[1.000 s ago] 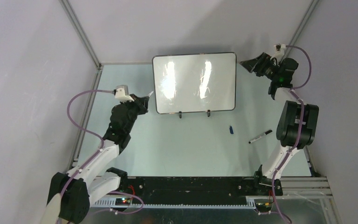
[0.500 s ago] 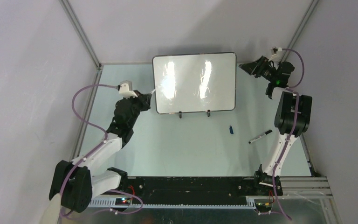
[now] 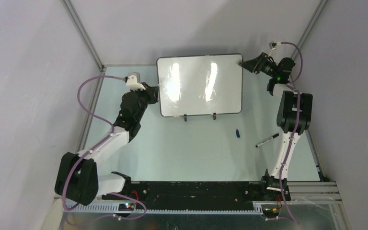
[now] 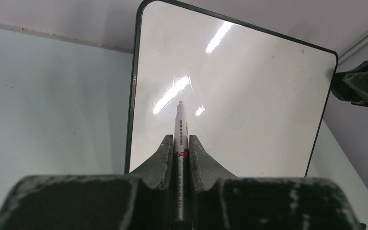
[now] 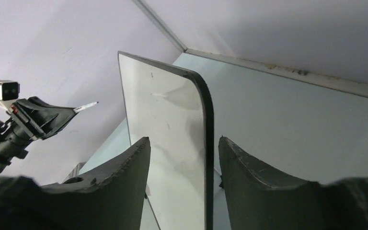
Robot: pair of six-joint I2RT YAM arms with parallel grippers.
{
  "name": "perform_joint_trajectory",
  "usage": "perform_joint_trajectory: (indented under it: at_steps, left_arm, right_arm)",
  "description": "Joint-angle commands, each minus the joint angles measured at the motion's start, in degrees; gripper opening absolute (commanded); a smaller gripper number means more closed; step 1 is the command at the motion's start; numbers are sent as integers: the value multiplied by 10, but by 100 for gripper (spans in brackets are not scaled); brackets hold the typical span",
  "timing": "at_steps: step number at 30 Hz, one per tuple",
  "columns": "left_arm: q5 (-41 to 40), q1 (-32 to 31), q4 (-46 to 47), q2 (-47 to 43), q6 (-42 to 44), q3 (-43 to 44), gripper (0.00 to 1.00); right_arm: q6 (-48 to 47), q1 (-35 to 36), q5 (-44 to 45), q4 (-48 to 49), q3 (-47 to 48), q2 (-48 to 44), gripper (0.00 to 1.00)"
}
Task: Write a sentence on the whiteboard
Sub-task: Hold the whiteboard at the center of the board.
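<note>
While left end effector (image 4: 181,141) grips a marker (image 4: 180,117) aimed at the whiteboard (image 4: 258,96), barrel print is unreadable. Jaws apart, right end effector (image 5: 183,141) straddles board's edge.

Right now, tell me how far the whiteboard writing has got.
Done: left pincer is shut on the marker, tip aimed at the whiteboard. In hand: right pincer straddles the board's right edge, jaws open. Left: the whole sentence; the board shows no ink.
</note>
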Motion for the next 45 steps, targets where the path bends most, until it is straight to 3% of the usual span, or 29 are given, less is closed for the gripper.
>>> perform_joint_trajectory:
  at_steps: [1,6,10,18,23,26,32,40,45]
  left_arm:
    - [4,-4,40,6,16,1,0]
    - [9,-4,45,4,13,-6,0]
    - [13,-6,43,4,13,-6,0]
    - [8,-6,43,0,14,-10,0]
    - [10,-7,40,2,14,-7,0]
    - [12,-7,40,3,14,-6,0]
    - [9,-7,37,-2,17,-9,0]
    - [13,-7,33,4,18,-4,0]
    - [-1,-7,19,21,22,20,0]
  right_arm:
    - [57,7,-24,80,30,27,56]
    - [92,12,-26,116,24,36,50]
    - [117,11,-21,144,14,41,35]
    - [137,11,-21,159,11,47,23]
    - [153,10,-26,181,6,50,31]
    - [153,11,-27,184,4,51,41]
    - [157,16,-27,181,26,70,43]
    - [169,20,-29,184,29,79,26]
    - [187,16,-32,212,15,73,6]
